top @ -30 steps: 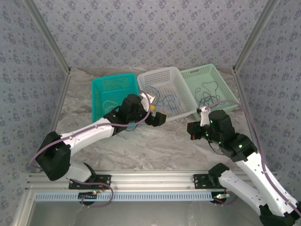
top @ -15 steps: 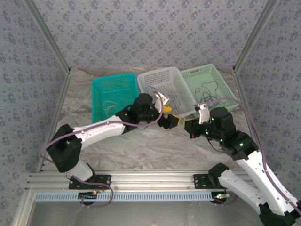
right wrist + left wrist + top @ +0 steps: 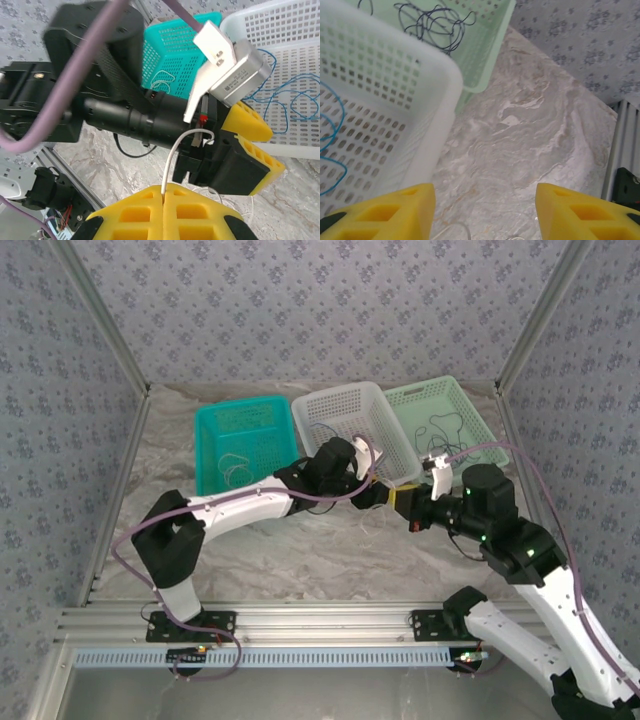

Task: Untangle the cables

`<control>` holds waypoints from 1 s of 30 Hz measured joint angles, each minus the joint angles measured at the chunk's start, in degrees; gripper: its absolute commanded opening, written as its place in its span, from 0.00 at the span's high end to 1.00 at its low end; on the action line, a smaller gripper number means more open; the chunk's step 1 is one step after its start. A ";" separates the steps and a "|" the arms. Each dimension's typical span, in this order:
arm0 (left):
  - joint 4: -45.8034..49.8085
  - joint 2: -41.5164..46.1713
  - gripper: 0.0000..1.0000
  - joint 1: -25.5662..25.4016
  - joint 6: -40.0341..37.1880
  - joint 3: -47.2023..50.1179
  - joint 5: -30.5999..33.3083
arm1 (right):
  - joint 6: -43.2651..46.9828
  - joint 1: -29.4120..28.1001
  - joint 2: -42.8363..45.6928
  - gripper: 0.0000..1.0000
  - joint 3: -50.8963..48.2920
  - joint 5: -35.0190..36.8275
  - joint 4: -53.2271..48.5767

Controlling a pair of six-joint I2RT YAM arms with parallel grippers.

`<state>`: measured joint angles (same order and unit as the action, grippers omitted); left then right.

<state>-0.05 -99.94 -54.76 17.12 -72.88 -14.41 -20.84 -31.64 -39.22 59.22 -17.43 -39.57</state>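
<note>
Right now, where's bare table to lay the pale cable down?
Widest bare table lies midway along the near rail. A narrower strip runs left of the teal basket. Crowded before the white basket, where left gripper and right gripper meet.

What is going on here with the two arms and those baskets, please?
The two arms meet by the near corner of the white basket. The right gripper is shut on a pale cable, and the left gripper hangs open right beside it. A blue cable lies in the white basket and a dark cable in the green basket.
</note>
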 measured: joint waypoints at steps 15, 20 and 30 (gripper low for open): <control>1.01 -1.03 0.54 -1.97 1.07 2.69 4.72 | 3.41 1.64 0.11 1.00 10.05 5.18 -12.41; 0.57 -0.92 0.83 -1.92 1.79 4.83 7.37 | 4.70 1.95 0.13 1.00 11.82 6.82 -15.61; 1.97 4.92 1.00 -1.64 0.87 6.86 13.49 | 4.83 2.62 0.17 1.00 6.51 5.70 -15.13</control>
<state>1.91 -95.02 -56.40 18.00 -66.02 -0.93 -16.01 -29.02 -39.05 65.73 -11.73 -54.70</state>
